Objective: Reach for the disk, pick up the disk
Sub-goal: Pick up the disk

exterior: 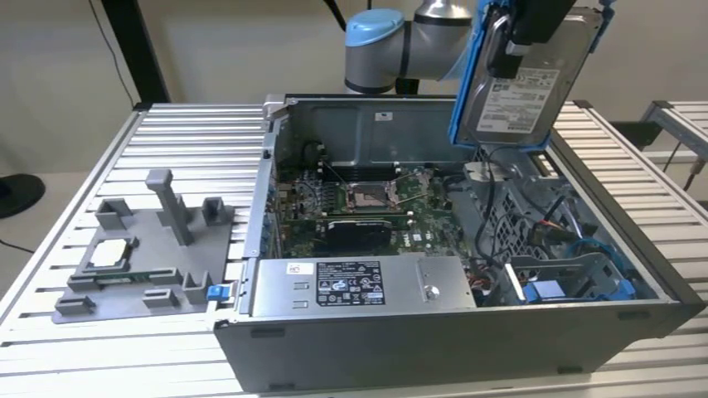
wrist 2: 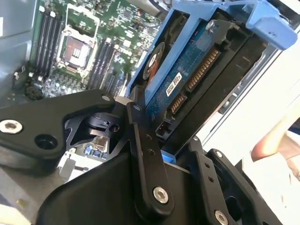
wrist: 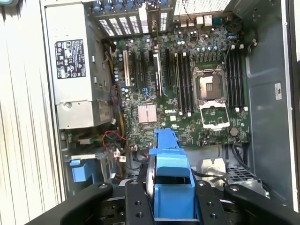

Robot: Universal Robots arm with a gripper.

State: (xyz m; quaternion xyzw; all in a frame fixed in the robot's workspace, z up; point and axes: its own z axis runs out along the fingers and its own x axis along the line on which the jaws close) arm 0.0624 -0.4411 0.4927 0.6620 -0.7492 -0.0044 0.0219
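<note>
1. The disk [exterior: 529, 79] hung in the air above the open computer case [exterior: 465, 332], well clear of its top edge, near the arm's blue-capped joint [exterior: 376, 33] in the exterior view.
2. It stood nearly upright, its white label facing the camera and its blue bracket [exterior: 467, 83] framing the sides.
3. The gripper [exterior: 529, 25] held the disk from above; the jaws were pinched on the disk, one black finger [wrist 2: 145, 154] lying against its underside in the second wrist view.
4. In that view the disk [wrist 2: 197, 70] showed its blue circuit board and connector row, with the bracket [wrist 2: 267, 21] wrapped around its far end.
5. In the first wrist view the bracket [wrist: 171, 168] sat squeezed between the two black fingers [wrist: 136, 206], seen edge-on.
6. Below lay the motherboard [wrist: 187, 89] with its bare processor socket [wrist: 209, 89].
7. The grey power supply [exterior: 354, 286] sat at the case's near side in the exterior view.
8. On the slatted tabletop [exterior: 188, 124], toward the exterior view's left, stood a grey fixture [exterior: 138, 257] carrying a small silver chip [exterior: 111, 253].
9. A person's hand [wrist 2: 276, 140] appeared at the edge of the second wrist view, apart from the disk.
</note>
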